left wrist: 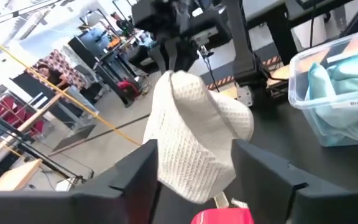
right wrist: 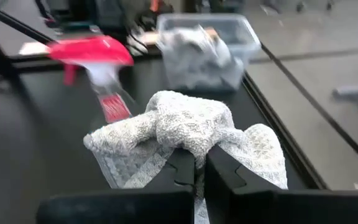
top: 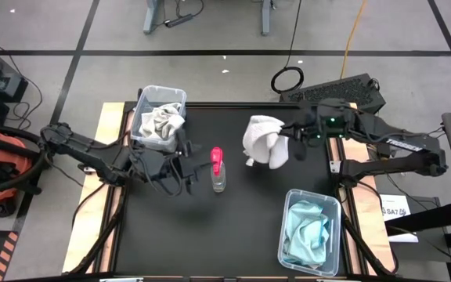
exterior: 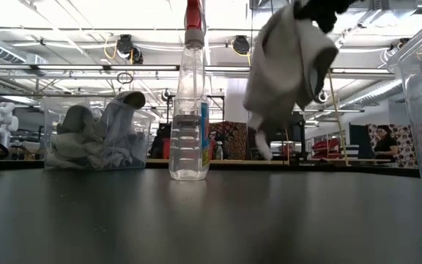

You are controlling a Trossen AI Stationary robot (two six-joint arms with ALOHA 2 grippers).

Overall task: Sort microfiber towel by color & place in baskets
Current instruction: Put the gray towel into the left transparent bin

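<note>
A pale grey-white microfiber towel (top: 263,141) hangs in the air over the table's far middle, with my right gripper (right wrist: 199,167) shut on it. The far-left basket (top: 141,119) holds grey-white towels (top: 161,121). Light blue towels (top: 308,233) lie in the near-right basket (top: 329,205). My left gripper (top: 185,160) stands open left of a clear spray bottle with a red top (top: 218,168), nothing between its fingers (left wrist: 135,180). In the left wrist view the held towel (left wrist: 194,134) shows beyond them. My right gripper pinches a bunched fold at the towel's top (right wrist: 191,144) between its two fingers, coming from the table's right side and slanting a little down. The towel (exterior: 288,70) hangs slack below the fingers, crumpled and clear of the table.
The spray bottle (exterior: 189,103) stands upright mid-table between the two arms. Bare black table top (top: 233,227) lies in front of it toward the near edge. The room beyond holds benches and a person (exterior: 383,143) far off.
</note>
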